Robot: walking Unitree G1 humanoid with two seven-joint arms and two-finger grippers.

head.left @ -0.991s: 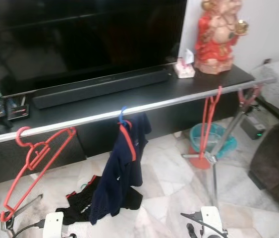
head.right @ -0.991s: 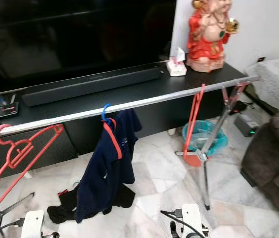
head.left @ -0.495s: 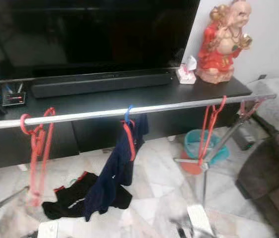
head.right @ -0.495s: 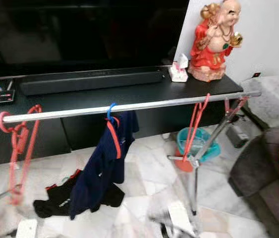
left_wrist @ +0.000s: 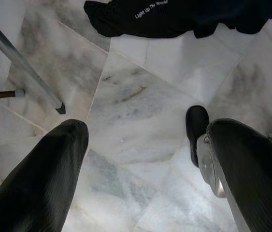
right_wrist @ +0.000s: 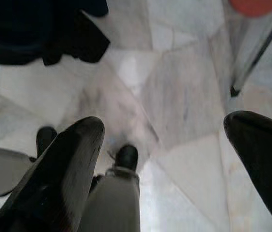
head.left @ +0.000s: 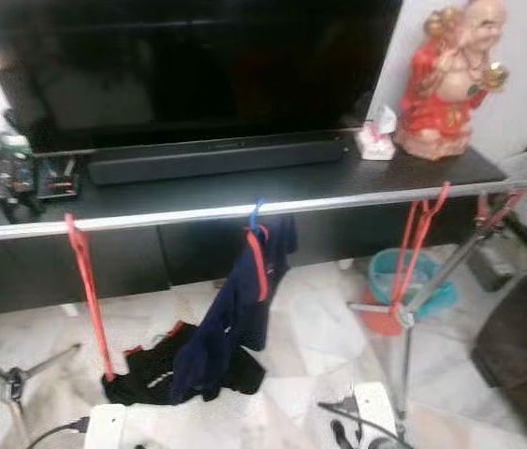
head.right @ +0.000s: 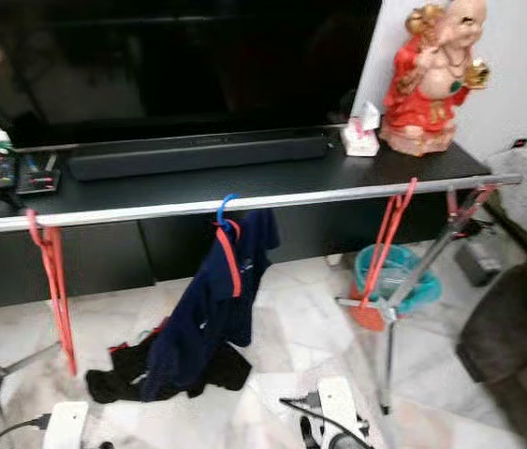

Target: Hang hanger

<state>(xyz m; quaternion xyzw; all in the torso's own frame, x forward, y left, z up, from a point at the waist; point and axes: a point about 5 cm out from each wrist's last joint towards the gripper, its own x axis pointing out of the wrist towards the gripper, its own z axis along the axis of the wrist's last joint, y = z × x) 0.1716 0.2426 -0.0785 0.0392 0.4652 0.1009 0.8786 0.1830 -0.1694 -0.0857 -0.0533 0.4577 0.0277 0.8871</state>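
Hanging from the silver rail point(head.left: 244, 210) in the head views, a red hanger point(head.left: 90, 295) sits left, a blue-hooked hanger with a navy shirt point(head.left: 235, 313) mid-rail, another red hanger point(head.left: 413, 248) right. Left wrist view: the left end effector point(left_wrist: 145, 159), fingers apart and empty, points at marble floor point(left_wrist: 140, 92). Right wrist view: the right end effector point(right_wrist: 167, 159) likewise spread, empty. Each hook should probably seat fully over the rail.

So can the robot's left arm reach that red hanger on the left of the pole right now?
Probably not yet. The left gripper hangs low, open, pointing at the marble floor, while the red hanger dangles from the silver rail farther ahead. Nothing blocks the way; the arm would need to rise and reach forward.
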